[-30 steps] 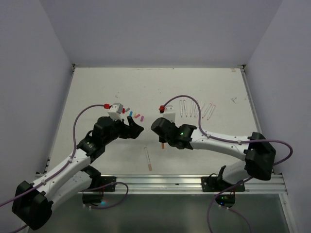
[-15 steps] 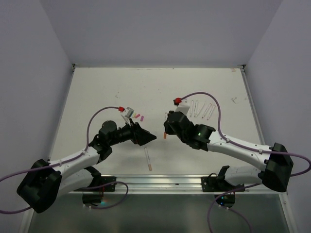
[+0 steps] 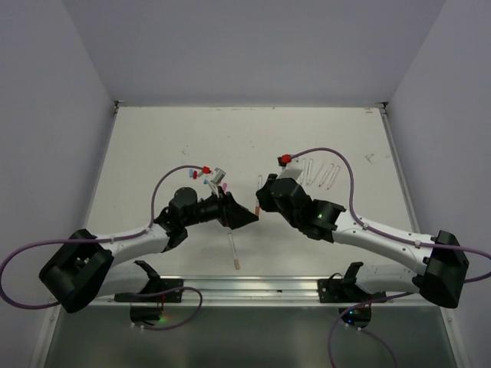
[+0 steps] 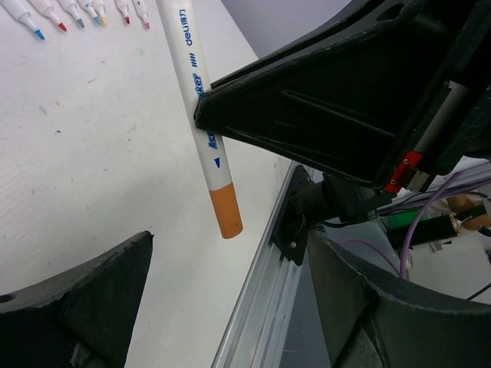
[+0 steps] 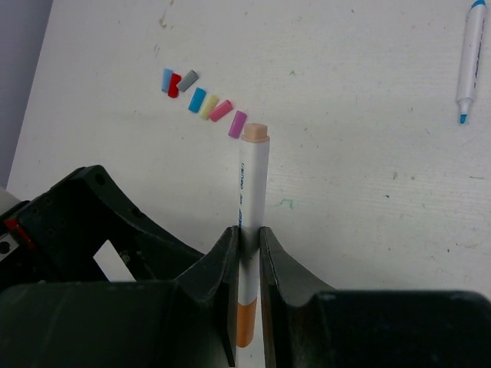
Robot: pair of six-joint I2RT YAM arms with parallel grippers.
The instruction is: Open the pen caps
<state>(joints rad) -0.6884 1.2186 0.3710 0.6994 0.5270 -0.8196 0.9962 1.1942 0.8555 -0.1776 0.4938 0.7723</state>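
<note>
Right end effector (image 5: 247, 234): pressed together on the pen (image 5: 253, 176), pinching its white barrel about mid-length, above the worktop (image 5: 368, 192).
Left end effector (image 4: 230, 264): spread wide and holding nothing; its fingers sit either side of the pen's orange end without touching it.
Orange cap (image 4: 225, 211): on the held pen's end, pointing into the left end effector's gap.
Loose caps (image 5: 201, 100): a short row on the worktop beyond the pen's pale peach end: blue, red, grey, blue, yellow, pink, purple.
Other pens (image 4: 50, 9): lying side by side on the worktop with coloured tips bare.
Front pen (image 3: 233, 251): lies on the worktop between the arms.
</note>
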